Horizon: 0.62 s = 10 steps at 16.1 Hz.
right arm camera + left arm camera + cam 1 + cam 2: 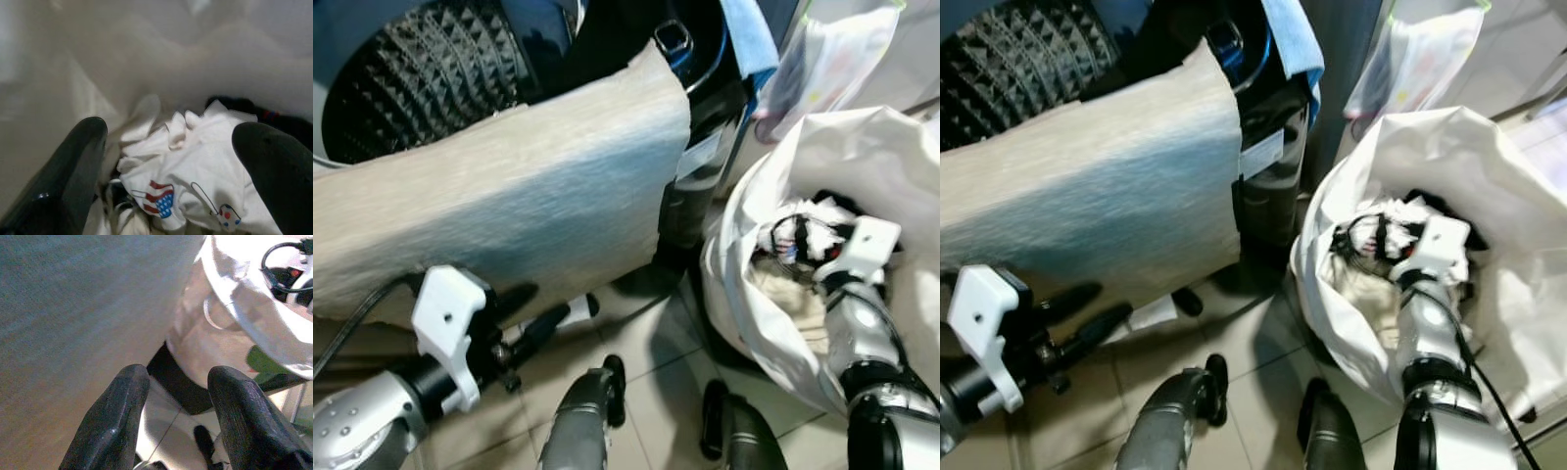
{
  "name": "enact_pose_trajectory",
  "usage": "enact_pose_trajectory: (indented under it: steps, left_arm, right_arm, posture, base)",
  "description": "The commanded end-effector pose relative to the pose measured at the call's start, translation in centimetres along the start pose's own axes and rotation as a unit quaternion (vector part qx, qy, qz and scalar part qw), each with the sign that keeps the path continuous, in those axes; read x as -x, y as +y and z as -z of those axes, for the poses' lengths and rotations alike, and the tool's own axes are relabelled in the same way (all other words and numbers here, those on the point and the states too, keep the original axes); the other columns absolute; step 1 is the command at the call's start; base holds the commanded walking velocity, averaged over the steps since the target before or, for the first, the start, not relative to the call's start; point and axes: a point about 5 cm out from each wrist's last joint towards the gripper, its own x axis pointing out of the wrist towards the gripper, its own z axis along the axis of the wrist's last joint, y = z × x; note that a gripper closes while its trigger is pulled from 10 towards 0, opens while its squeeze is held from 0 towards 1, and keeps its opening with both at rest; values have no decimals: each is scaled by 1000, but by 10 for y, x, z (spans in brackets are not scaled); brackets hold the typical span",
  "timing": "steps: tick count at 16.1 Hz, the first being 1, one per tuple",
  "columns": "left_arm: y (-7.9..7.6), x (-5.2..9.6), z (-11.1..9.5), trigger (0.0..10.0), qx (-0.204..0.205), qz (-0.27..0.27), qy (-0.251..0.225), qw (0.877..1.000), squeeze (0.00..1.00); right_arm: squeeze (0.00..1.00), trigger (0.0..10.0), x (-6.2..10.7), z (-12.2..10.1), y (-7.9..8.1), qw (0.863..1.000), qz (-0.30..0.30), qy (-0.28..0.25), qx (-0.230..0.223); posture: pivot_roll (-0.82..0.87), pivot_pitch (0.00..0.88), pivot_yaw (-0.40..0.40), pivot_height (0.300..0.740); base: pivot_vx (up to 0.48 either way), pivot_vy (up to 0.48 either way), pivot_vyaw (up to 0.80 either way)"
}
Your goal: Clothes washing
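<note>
The crumpled white printed garment with the little flag patch (195,171) is your target, and it's sitting on top of the pile inside the big white laundry bag (744,294) on the floor to the robot's right. From the right wrist view it lies straight ahead of the right gripper (181,161), bunched up between the two black fingers with no real long axis to line up on, just a lump. Those fingers are spread wide apart with nothing pinched yet, so as I read it you only need to push a bit further in along the line you're already on and close. There's some darker clothing (254,110) just behind the white piece, so you might drag that along too.

The right arm is clearly the nearer one here. Your left gripper (178,421) is well apart from the bag, low in front of the beige and blue towel-like cloth (509,196) that hangs over the front of the top-loading washing machine (695,166), fingers apart and empty.

The dark ridged drum (431,83) is up and to the left, so the haul goes across the robot's front to get there
</note>
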Motion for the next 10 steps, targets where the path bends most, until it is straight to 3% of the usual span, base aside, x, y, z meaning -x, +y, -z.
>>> enact_pose_trajectory:
  steps: [1,3,5,7,9,10]
  left_arm:
    - [0,-2,9,10000,7,21,13,1000,0]
    - [-4,-11,19,10000,16,34,3,999,0]
    - [-5,-20,22,10000,17,42,-13,999,0]
    - [1,-34,22,10000,15,8,-45,999,0]
    - [12,-48,23,10000,-1,-58,-48,997,0]
    - [16,-53,24,10000,-9,-85,-42,995,0]
  right_arm:
    - [0,10000,8,0,9,999,-39,-18,11]
    - [0,10000,24,-18,26,991,-116,-62,23]
    - [0,10000,38,-29,32,987,-143,-72,32]
    - [0,10000,63,-41,27,990,-106,-79,48]
    - [0,10000,79,-41,21,997,-32,-53,39]
    - [0,10000,83,-39,24,998,-24,-44,32]
  posture:
    - [148,177,72,740]
    - [96,155,77,740]
    - [61,140,82,740]
    - [9,93,99,740]
    - [-22,77,111,740]
    - [-26,76,113,740]
  base:
    - [0,0,0]
    - [0,0,0]
    - [0,0,0]
    - [0,0,0]
    - [0,0,0]
    - [0,0,0]
